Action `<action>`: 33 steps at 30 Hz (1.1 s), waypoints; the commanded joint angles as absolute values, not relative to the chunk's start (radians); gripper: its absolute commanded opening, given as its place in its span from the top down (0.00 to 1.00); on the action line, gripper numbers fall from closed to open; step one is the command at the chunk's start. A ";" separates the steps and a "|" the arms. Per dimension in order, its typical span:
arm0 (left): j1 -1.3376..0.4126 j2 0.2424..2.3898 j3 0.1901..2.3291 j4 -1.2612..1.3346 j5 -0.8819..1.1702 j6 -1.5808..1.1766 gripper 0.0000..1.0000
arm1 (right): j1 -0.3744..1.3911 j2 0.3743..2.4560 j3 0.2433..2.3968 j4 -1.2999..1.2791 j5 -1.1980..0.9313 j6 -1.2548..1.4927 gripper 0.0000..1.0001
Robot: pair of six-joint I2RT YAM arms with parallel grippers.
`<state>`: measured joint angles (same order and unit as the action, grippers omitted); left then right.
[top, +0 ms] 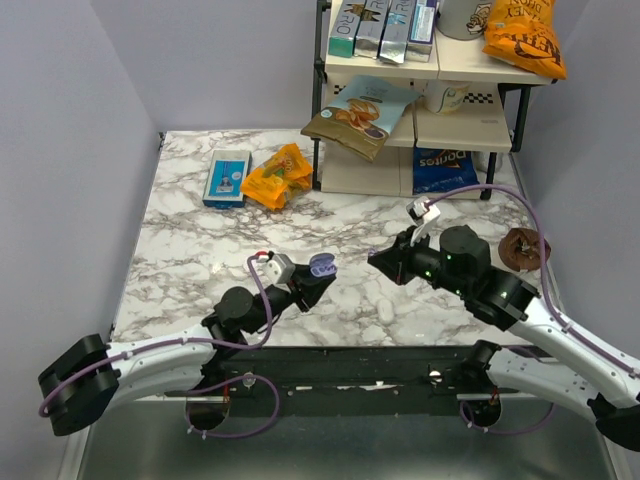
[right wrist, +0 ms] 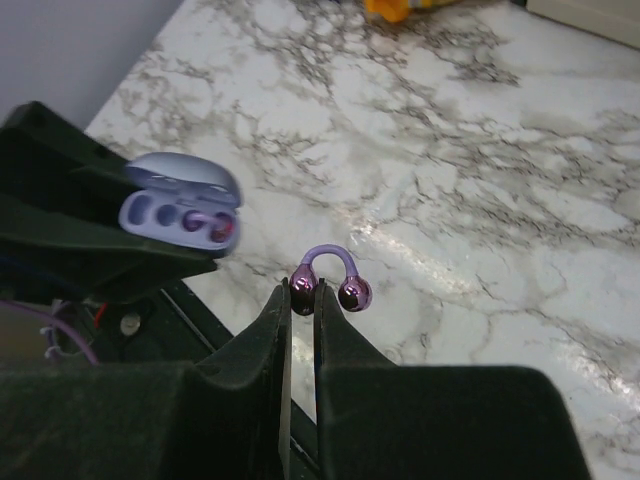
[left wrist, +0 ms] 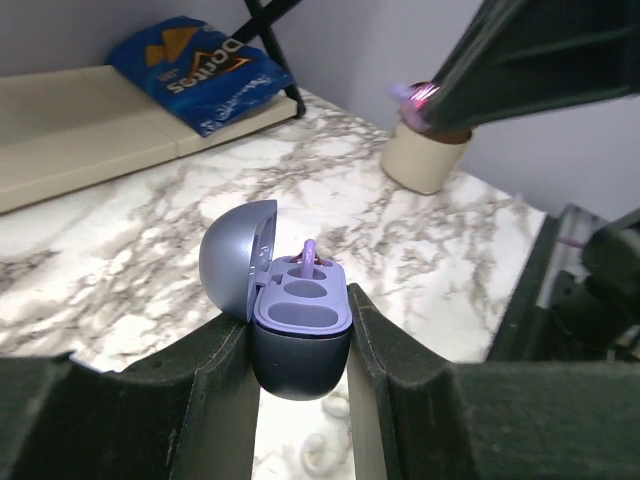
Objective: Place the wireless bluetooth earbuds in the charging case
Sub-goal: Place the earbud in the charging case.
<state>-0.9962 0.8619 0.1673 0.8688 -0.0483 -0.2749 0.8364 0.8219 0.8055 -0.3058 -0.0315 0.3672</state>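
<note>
Roughly half done, by my reading: the first earbud (left wrist: pixel 311 258) already sits in the open charging case (left wrist: pixel 285 312), which the left gripper (left wrist: pixel 298 335) clamps by its sides above the near middle of the marble table (top: pixel 200 250). The second earbud (right wrist: pixel 327 277) is pinched in the right gripper (right wrist: pixel 300 295), just right of the case, and is not yet seated. I cannot tell whether the first is fully down. From above, both buds are too small to make out.

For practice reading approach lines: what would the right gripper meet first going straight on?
The right gripper probably reaches the marble table; the charging case in the left gripper sits beside its line, depth unclear.
</note>
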 commanded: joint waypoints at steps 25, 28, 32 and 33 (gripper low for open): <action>-0.989 1.430 0.414 1.690 0.116 -0.044 1.00 | 0.956 0.982 1.134 -0.532 0.089 0.624 0.99; -0.989 1.451 0.468 1.690 0.143 -0.060 1.00 | 0.962 0.988 1.175 -0.567 0.113 0.620 0.99; -0.983 1.470 0.523 1.690 0.150 -0.078 1.00 | 0.963 0.988 1.227 -0.624 0.155 0.614 0.99; -0.982 1.476 0.534 1.690 0.152 -0.083 1.00 | 0.963 0.989 1.235 -0.633 0.169 0.611 0.99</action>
<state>-0.9909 1.4555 0.4778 1.2869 0.0875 -0.0441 0.9562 0.9855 1.1801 -0.5529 0.0982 0.6106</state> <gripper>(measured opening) 0.413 0.152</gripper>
